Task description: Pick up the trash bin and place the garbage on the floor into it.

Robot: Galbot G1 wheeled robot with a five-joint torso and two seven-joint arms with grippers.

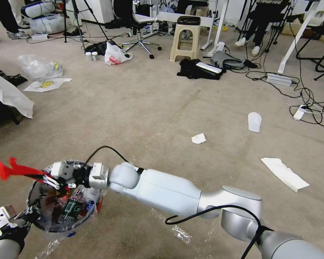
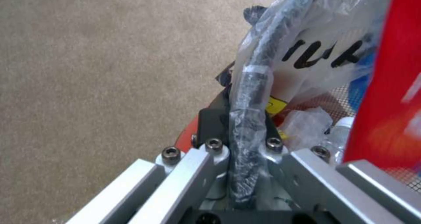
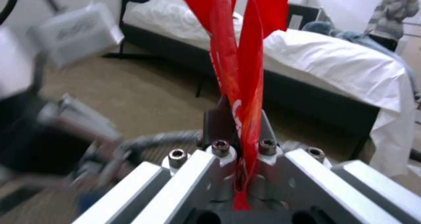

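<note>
- The right tool (image 1: 48, 178) is closed tight on a red wrapper (image 1: 14, 169), its dark pads (image 3: 218, 122) pinching the crumpled strip so it sticks out past the tips
- The right arm (image 1: 162, 190) reaches across the robot's front from lower right to left, nearly level, with the wrist over the near-left part of the floor (image 1: 151, 108)
- That tool sits just above the trash bin (image 1: 61, 212), over its far rim; the wrapper pokes out beyond the rim towards the robot's left
- The left tool (image 2: 245, 125) is clamped on the bin's rim (image 2: 252, 86), gripping the black edge together with the clear liner bag, whose black writing (image 2: 324, 54) shows just beyond
- The left arm (image 1: 3, 237) comes in low at the near-left corner, holding the bin on its near-left side
- Inside the bin lie litter pieces: a green label, clear plastic, red and blue scraps
- Farther out on the carpet, well apart from both tools, lie a crumpled white tissue (image 1: 198, 138), a white cup-like piece (image 1: 254, 122) and a flat white paper (image 1: 284, 173)
</note>
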